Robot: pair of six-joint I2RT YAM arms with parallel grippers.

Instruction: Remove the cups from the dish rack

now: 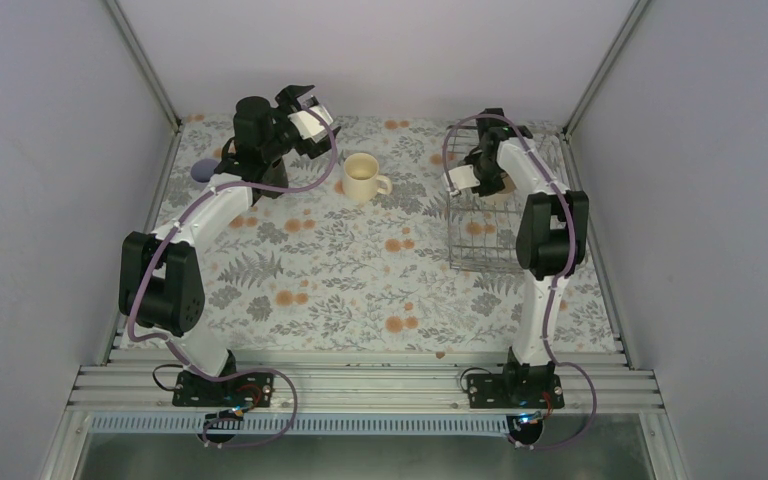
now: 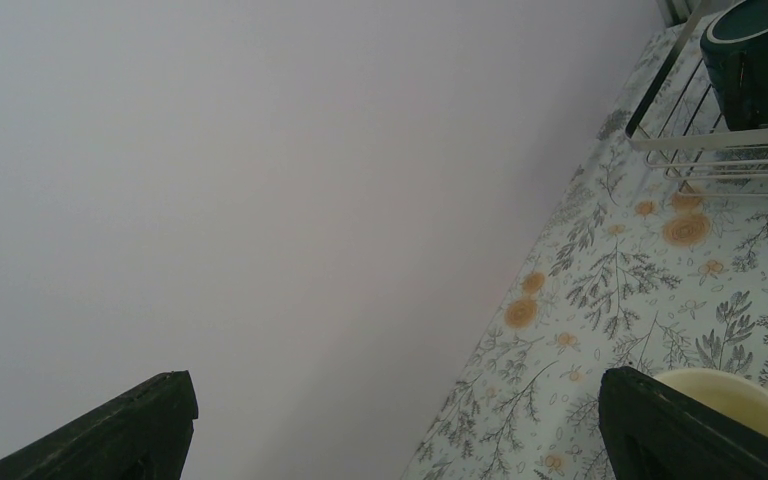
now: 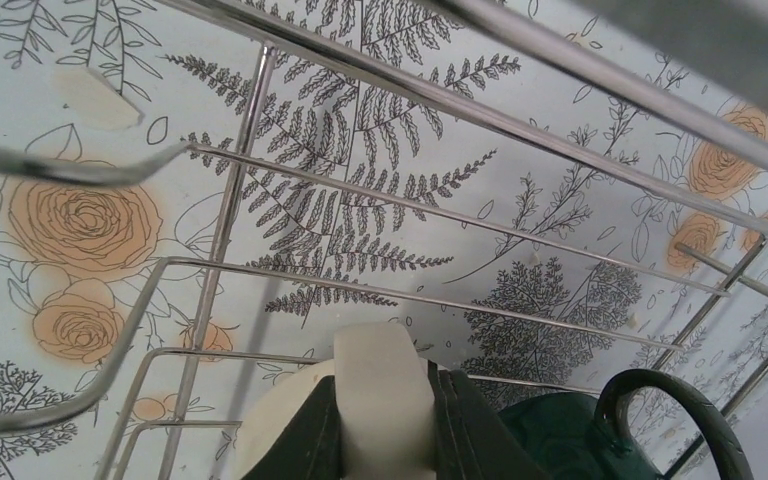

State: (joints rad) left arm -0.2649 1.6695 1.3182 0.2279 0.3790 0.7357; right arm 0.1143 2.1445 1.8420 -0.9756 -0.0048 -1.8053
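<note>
At far-right corner of floral-print table (image 1: 340,290), in rectangular silver wire dish rack (image 1: 480,240), beside dark green handled mug (image 3: 560,440), with right gripper (image 3: 385,430) pinched nearly closed on handle of cream ceramic mug (image 3: 385,360) and left gripper (image 2: 395,390) wide, empty: lift straight up, clearing wires.

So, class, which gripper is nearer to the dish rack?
The right. The right gripper is down inside the dish rack, clamped on a cream mug; the left gripper is raised far off beyond the rack's left side.
</note>
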